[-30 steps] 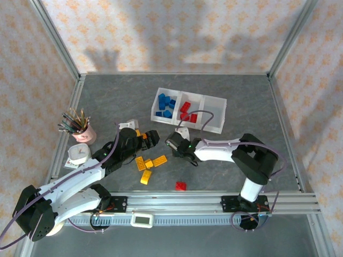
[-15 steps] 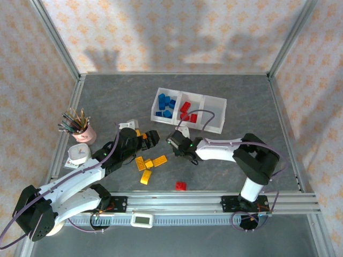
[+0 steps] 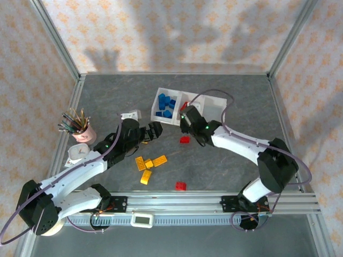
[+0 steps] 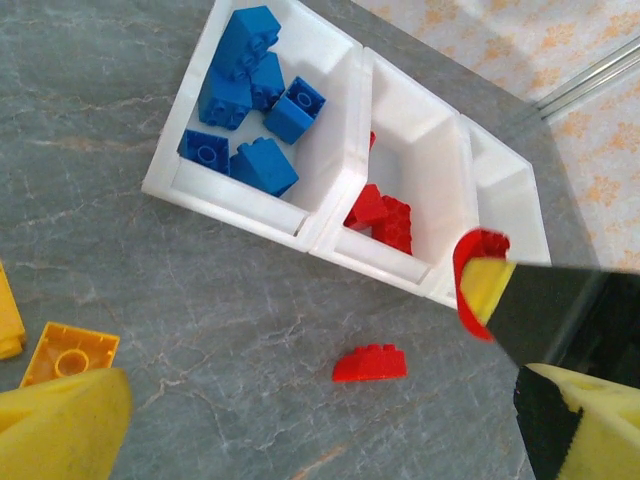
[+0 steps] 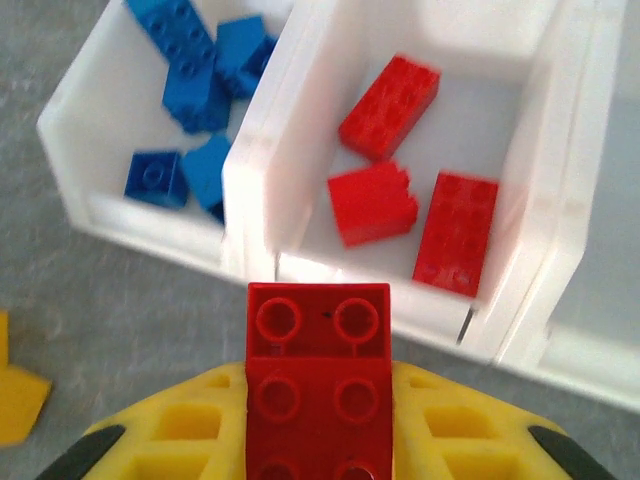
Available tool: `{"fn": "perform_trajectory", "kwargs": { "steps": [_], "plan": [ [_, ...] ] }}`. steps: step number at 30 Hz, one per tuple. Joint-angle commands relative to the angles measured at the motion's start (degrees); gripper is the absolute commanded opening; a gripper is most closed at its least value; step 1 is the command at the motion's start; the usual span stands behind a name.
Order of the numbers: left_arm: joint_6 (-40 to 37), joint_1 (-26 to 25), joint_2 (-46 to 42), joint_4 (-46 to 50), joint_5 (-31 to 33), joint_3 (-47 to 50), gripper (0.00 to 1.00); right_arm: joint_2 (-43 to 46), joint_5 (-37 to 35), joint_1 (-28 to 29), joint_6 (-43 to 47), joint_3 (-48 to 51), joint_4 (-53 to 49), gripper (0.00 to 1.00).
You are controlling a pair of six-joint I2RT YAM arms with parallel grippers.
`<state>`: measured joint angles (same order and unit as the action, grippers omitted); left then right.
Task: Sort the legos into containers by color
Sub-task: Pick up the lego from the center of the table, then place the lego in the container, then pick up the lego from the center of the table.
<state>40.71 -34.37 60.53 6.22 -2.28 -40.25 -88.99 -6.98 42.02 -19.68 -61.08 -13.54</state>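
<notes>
My right gripper (image 3: 187, 115) is shut on a red lego (image 5: 318, 375), held above the near wall of the white tray (image 3: 159, 95). The tray's left container holds blue legos (image 5: 190, 80), the middle one red legos (image 5: 400, 195), and the right container (image 3: 214, 110) looks bare. My left gripper (image 3: 154, 130) is open above the table, left of a curved red lego (image 4: 370, 362). Several yellow legos (image 3: 149, 164) lie closer to the front rail. Another red lego (image 3: 180, 186) lies near the front rail.
A pink pencil cup (image 3: 83, 134) and a small white object (image 3: 79, 154) stand at the left. Metal frame posts edge the table, and a rail (image 3: 214, 201) runs along the front.
The right gripper shut on a red lego near the yellow ones and carried it up to the tray. The curved red lego now shows on the table. The left gripper moved slightly away.
</notes>
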Motion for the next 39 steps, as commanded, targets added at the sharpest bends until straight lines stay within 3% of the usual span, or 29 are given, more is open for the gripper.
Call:
{"fn": "perform_trajectory", "kwargs": {
  "steps": [1, 6, 14, 19, 22, 27, 39],
  "plan": [
    [-2.2, 0.7, 1.9, 0.1, 1.5, -2.7, 0.99, -4.1, 0.0, -2.2, 3.0, -4.3, -0.6, 0.29],
    [-2.5, 1.2, 4.2, -1.4, 1.1, -4.3, 0.99, -11.9, 2.5, -5.7, 4.3, -11.1, 0.4, 0.29],
    [-2.7, 2.2, 6.1, -2.0, 0.2, -5.3, 0.99, -24.1, -1.8, -8.7, 5.7, -22.6, -2.5, 0.32],
    [-2.7, 2.6, 6.3, -2.3, -0.2, -5.2, 0.99, -26.6, -3.7, -9.2, 5.6, -27.1, -4.1, 0.45],
    [-2.6, 2.8, 6.3, -2.6, -0.6, -5.1, 0.99, -25.7, -2.7, -9.2, 5.7, -28.3, -4.2, 0.51],
    [-2.3, 2.9, 6.0, -2.2, -1.3, -5.4, 0.99, -21.0, 0.4, -8.8, 5.7, -26.2, -3.8, 0.53],
    [-1.6, 2.8, 2.9, -1.9, -3.5, -1.4, 0.99, -5.3, 1.1, -3.0, 1.2, -5.6, -0.6, 0.60]
  ]
}}
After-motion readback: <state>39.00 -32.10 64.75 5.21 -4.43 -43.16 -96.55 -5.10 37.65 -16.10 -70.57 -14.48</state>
